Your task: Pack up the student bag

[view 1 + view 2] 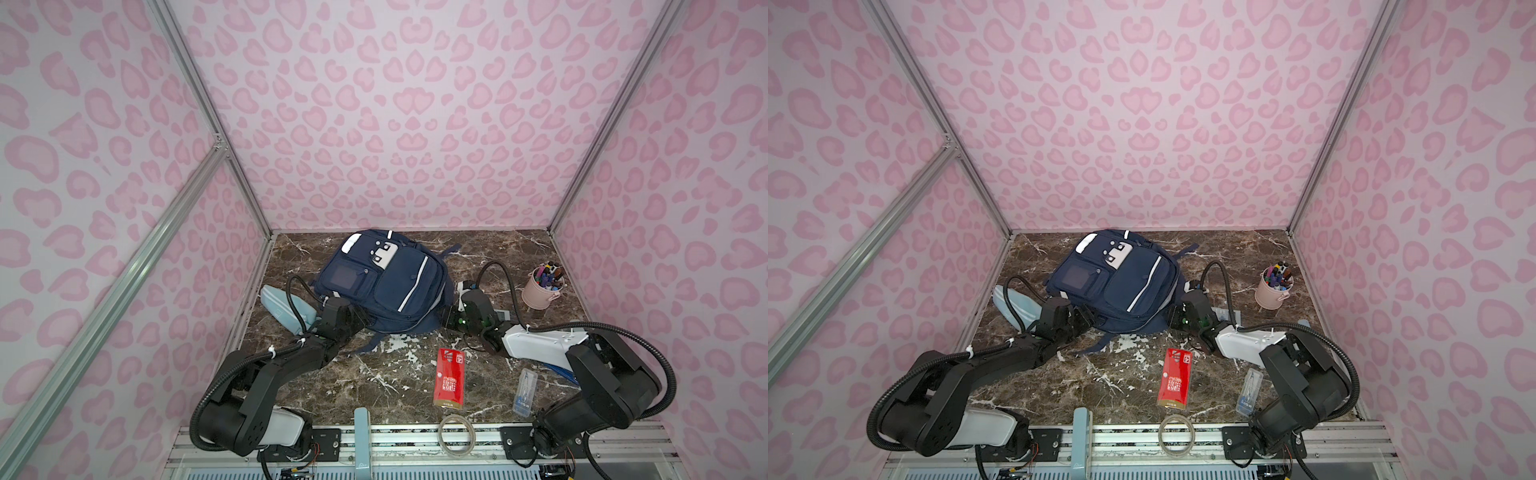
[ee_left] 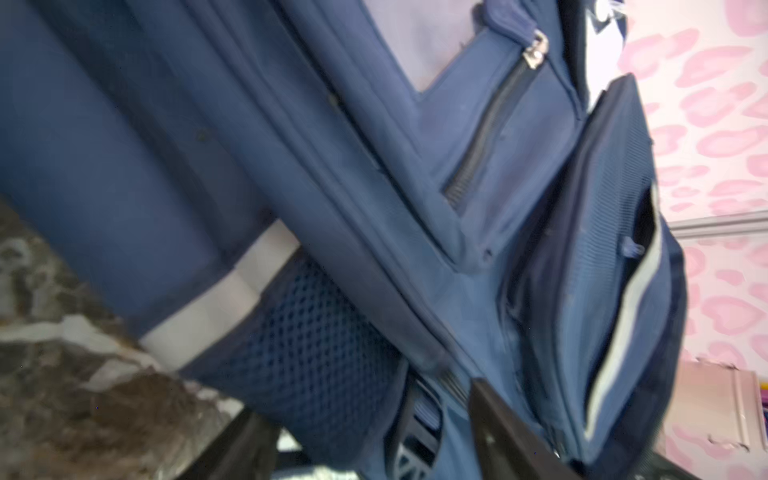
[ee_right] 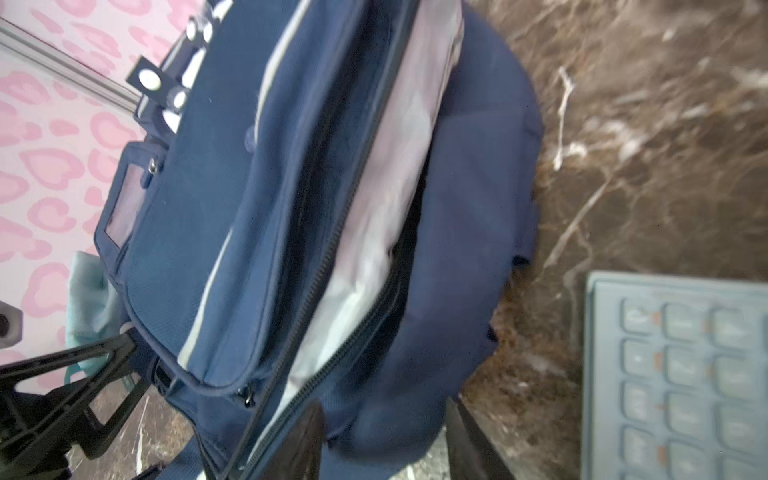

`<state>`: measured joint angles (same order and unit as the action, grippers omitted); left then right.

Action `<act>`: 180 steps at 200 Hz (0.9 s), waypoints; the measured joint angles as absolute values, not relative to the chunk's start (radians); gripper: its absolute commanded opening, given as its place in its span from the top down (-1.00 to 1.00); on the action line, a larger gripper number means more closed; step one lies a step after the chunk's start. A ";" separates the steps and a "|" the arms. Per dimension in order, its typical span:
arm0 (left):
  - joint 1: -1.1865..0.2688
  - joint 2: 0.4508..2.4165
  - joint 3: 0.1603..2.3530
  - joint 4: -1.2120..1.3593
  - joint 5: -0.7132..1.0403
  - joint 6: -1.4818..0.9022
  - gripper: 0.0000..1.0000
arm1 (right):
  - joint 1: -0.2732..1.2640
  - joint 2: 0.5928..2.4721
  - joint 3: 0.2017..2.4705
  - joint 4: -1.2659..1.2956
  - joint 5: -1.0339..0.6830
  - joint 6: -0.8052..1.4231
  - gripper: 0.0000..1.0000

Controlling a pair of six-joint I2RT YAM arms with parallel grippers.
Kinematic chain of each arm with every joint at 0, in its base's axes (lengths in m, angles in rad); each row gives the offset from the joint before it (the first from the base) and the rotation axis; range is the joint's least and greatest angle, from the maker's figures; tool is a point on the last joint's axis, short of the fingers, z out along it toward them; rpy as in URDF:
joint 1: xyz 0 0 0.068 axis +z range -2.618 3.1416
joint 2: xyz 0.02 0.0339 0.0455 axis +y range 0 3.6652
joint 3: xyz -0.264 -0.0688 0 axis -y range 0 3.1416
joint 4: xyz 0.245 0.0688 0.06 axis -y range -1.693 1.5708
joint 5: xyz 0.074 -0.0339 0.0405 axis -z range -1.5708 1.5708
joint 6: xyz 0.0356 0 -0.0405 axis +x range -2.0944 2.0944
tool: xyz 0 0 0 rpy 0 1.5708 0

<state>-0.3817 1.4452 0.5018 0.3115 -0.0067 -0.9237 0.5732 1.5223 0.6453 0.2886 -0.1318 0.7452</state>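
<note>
The student bag [image 1: 386, 286] lies front up toward the back middle of the marble surface [image 1: 395, 382]. It is soft, padded navy cloth with pale reflective stripes, a mesh side pocket [image 2: 307, 332] and coarse zip teeth; the main zip stands open on a thin pale lining [image 3: 386, 178]. I judge it light and floppy: it will sag rather than lift as one piece, and the lining looks slick, so the stitched rim beside the zip or the padded lower corners are better holds. The left gripper [image 2: 365, 407] straddles the corner beside the mesh pocket, the right gripper [image 3: 384, 409] the back panel's rim at the open mouth. Both stand partly apart with cloth between the jaws, and I cannot tell whether either pinches it.
</note>
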 measured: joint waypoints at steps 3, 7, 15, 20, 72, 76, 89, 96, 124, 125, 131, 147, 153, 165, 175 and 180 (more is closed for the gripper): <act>-0.382 1.459 0.509 0.311 -0.008 -0.925 -0.03 | 0.577 1.516 0.645 0.286 -0.132 0.742 -0.03; -0.382 1.473 0.518 0.311 -0.009 -0.925 0.04 | 0.584 1.504 0.643 0.284 -0.131 0.739 -0.03; -0.384 1.505 0.539 0.315 -0.015 -0.926 0.24 | 0.602 1.482 0.635 0.278 -0.131 0.735 -0.04; -0.386 1.522 0.546 0.321 -0.016 -0.928 0.42 | 0.618 1.464 0.625 0.277 -0.131 0.730 -0.04; -0.461 1.580 0.550 0.398 -0.022 -1.003 0.94 | 0.862 1.382 0.540 0.277 -0.083 0.723 -0.11; -0.470 1.580 0.552 0.398 -0.019 -1.008 0.94 | 0.878 1.388 0.540 0.289 -0.081 0.726 -0.13; -0.494 1.579 0.561 0.400 -0.001 -1.039 0.94 | 0.912 1.426 0.553 0.320 -0.080 0.727 -0.20; -0.503 1.578 0.565 0.403 0.010 -1.050 0.94 | 0.925 1.450 0.570 0.323 -0.079 0.725 -0.21; -0.527 1.543 0.567 0.413 0.039 -1.102 0.94 | 0.958 1.559 0.666 0.377 -0.076 0.691 -0.18; -0.529 1.540 0.567 0.413 0.040 -1.103 0.94 | 0.959 1.564 0.671 0.380 -0.075 0.689 -0.17; -0.539 1.528 0.567 0.413 0.040 -1.109 0.94 | 0.960 1.586 0.690 0.390 -0.075 0.684 -0.15; -0.566 1.496 0.577 0.397 0.042 -1.125 0.94 | 0.965 1.640 0.737 0.407 -0.072 0.669 -0.12; -0.572 1.484 0.579 0.393 0.042 -1.125 0.94 | 0.967 1.662 0.755 0.413 -0.070 0.667 -0.12; -0.580 1.464 0.580 0.387 0.041 -1.127 0.94 | 0.973 1.702 0.785 0.422 -0.056 0.659 -0.12; -0.585 1.451 0.581 0.377 0.041 -1.132 0.94 | 0.982 1.731 0.813 0.413 -0.034 0.647 -0.12; -0.585 1.446 0.582 0.371 0.040 -1.132 0.94 | 0.988 1.743 0.828 0.403 -0.016 0.640 -0.13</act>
